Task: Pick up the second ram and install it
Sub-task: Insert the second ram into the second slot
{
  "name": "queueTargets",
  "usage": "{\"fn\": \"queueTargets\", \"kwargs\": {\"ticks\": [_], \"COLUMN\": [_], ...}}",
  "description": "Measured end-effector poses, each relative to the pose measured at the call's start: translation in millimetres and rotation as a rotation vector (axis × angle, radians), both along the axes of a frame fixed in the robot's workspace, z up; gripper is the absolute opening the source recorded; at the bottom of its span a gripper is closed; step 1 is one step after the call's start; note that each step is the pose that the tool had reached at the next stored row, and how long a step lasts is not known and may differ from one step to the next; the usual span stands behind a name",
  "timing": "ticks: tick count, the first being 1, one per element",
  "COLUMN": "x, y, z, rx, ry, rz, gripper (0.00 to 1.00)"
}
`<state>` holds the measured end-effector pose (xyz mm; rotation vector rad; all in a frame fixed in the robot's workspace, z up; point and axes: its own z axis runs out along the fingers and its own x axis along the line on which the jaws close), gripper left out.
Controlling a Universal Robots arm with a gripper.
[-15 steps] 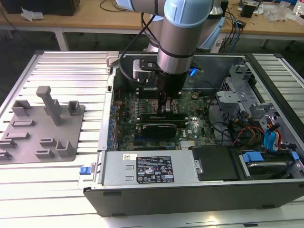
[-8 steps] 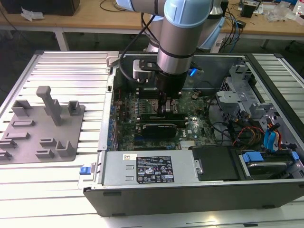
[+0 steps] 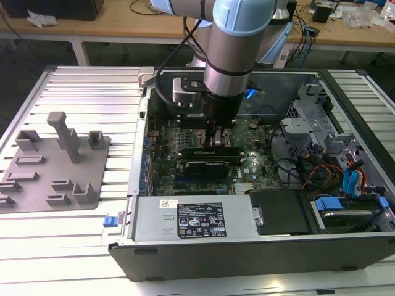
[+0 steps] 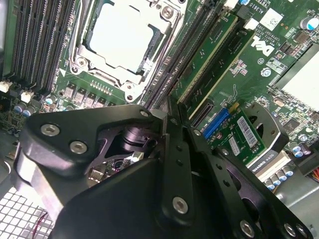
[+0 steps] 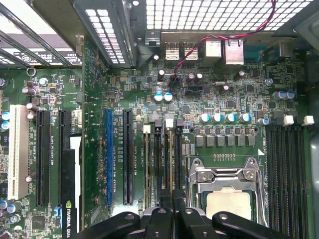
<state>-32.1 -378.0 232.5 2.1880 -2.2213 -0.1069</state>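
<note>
The pincer [image 4: 172,117], jaws pinched narrow with nothing between them, presses over the memory stick [image 4: 212,52] seated in its slot at about four o'clock from the processor socket [image 4: 122,37], so seating looks underway, calling for firm downward pressure.

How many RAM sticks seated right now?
2 RAM sticks, side by side in slots beside the CPU socket in the second wrist view: one nearer the socket, one farther. The gripper may hide more.
</note>
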Motion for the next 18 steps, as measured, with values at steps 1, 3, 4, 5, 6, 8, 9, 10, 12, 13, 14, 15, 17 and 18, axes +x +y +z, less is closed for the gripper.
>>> {"fn": "queueTargets", "kwargs": {"ticks": [1, 3, 4, 5, 6, 8, 9, 10, 12, 13, 14, 15, 17, 18], "x": [0.0, -0.1, -0.3, -0.5, -0.6, -0.7, -0.7, -0.7, -0.7, -0.7, -0.7, -0.7, -0.7, -0.7], "y": [0.0, 0.0, 0.0, 0.0, 0.0, 0.0, 0.0, 0.0, 0.0, 0.0, 0.0, 0.0, -0.1, 0.0], "z": [0.0, 0.0, 0.0, 0.0, 0.0, 0.0, 0.0, 0.0, 0.0, -0.9, -1.6, -2.1, -3.9, -4.4], "rx": [0.0, -0.0001, 0.0, 0.0001, 0.0, 0.0, -0.0001, 0.0, -0.0001, -0.0001, -0.0001, -0.0002, -0.0003, -0.0001], "ry": [0.0, 0.0001, -0.0001, -0.0001, 0.0, 0.0, 0.0, 0.0, 0.0, 0.0, 0.0, 0.0, 0.0001, 0.0], "rz": [0.0, 0.0, 0.0, 0.0, 0.0, 0.0, 0.0, 0.0, 0.0, 0.0, 0.0, 0.0, 0.0, 0.0], "gripper": [0.09, 0.09, 0.09, 0.09, 0.09, 0.09, 0.09, 0.09, 0.09, 0.09, 0.09, 0.09, 0.09, 0.09]}}
